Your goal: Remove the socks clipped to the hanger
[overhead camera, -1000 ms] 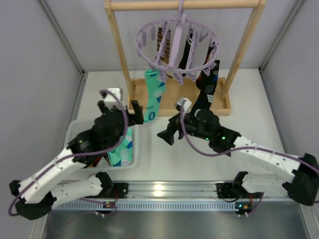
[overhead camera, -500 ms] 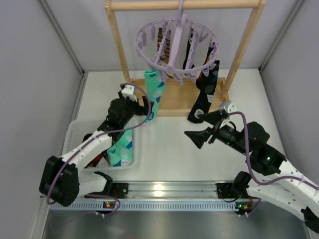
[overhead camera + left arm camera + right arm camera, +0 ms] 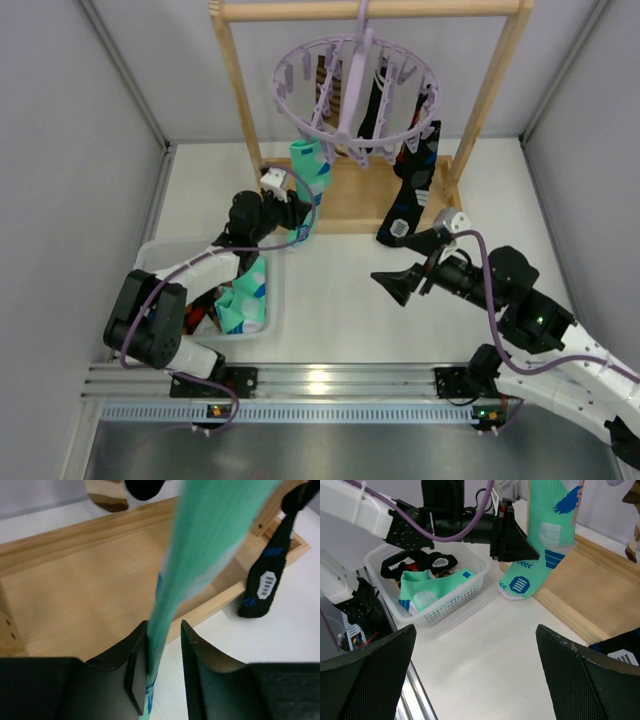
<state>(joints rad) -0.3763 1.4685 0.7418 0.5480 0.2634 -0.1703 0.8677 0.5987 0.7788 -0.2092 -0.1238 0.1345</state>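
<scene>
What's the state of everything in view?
left hand, fingers either side of the mint-green sock, grip unclear
right hand, open, empty
mint-green sock, clipped to hanger
black sock, clipped to hanger
hanger, hooked on wooden rail
basket, holding another mint sock

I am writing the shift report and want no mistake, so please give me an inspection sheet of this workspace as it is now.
Surface: white table, no stain seen.
Job's things: lilac hanger hangs on the wooden frame; hanging mint sock, black diamond sock, brown-striped sock and another black sock hang from it.
Clutter: white basket holds a loose mint sock and dark items.
Grippers: left gripper straddles the hanging mint sock, a gap on one side; right gripper open, empty.
Cables: a purple cable runs along each arm.
Surroundings: grey walls; metal rail at the near edge.
</scene>
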